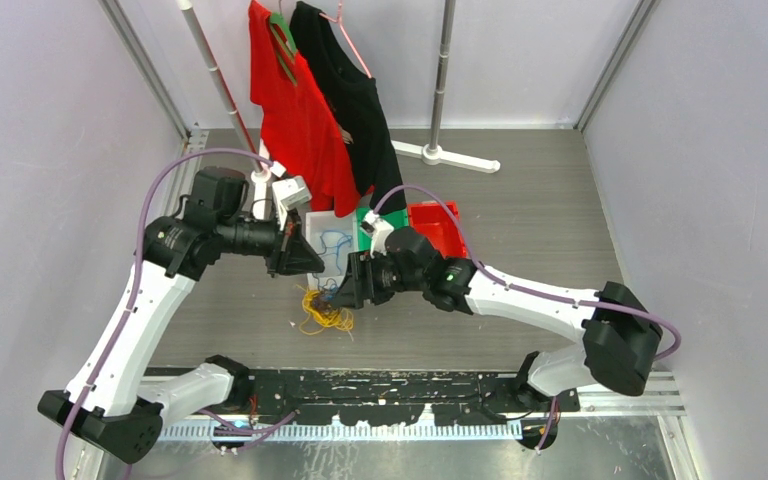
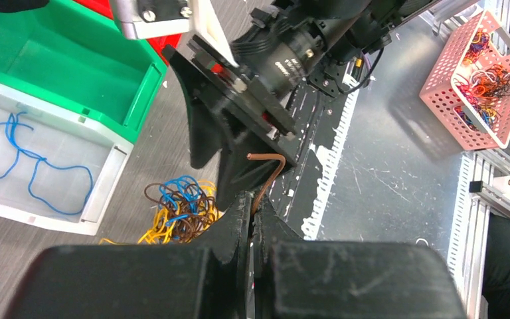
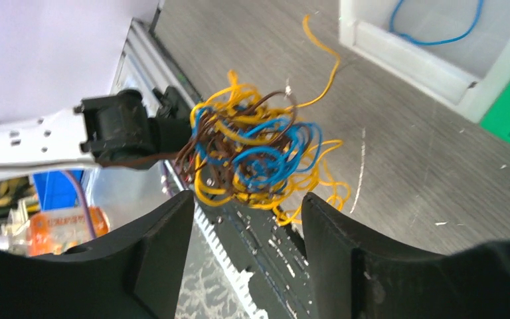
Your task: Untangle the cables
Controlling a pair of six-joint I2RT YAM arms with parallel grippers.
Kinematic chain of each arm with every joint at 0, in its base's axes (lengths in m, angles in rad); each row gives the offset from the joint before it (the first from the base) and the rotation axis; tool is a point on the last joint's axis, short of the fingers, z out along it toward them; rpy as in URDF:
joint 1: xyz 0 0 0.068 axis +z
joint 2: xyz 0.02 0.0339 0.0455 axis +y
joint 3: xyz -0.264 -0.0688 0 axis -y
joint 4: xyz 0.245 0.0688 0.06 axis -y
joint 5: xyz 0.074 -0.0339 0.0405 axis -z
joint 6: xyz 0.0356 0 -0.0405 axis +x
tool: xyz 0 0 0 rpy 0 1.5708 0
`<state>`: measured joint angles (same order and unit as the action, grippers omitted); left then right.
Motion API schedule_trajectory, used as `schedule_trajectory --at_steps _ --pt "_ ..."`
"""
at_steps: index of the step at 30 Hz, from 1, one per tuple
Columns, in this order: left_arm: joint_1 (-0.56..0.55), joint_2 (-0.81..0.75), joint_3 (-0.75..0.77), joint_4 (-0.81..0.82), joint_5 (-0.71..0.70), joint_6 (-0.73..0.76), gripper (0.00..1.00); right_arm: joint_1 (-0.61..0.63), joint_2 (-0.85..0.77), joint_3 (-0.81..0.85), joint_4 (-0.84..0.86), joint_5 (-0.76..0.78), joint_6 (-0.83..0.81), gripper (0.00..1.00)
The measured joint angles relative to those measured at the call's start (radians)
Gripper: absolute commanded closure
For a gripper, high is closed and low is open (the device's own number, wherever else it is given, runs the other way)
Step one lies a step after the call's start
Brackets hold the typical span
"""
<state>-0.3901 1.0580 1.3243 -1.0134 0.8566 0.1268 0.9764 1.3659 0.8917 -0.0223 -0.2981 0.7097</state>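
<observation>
The cables (image 3: 252, 159) hang in a yellow, blue and brown knot above the table (image 1: 540, 230), just ahead of the right gripper (image 3: 246, 199), whose jaws stand spread. The left gripper (image 2: 251, 203) pinches a brown cable (image 2: 270, 174). Probably best to close the right on the knot to hold it, then draw the brown cable out slowly.

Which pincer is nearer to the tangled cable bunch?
Right. The right pincer, open, has the cable bunch just ahead; the left pincer, shut on a brown wire, sits farther off.
</observation>
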Motion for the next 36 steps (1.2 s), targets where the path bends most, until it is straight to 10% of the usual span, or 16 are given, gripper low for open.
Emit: schedule_trajectory --at_steps 36 --pt "0.0 0.035 0.171 -0.031 -0.019 -0.068 1.0 0.063 0.159 0.006 0.276 0.122 0.114 0.34"
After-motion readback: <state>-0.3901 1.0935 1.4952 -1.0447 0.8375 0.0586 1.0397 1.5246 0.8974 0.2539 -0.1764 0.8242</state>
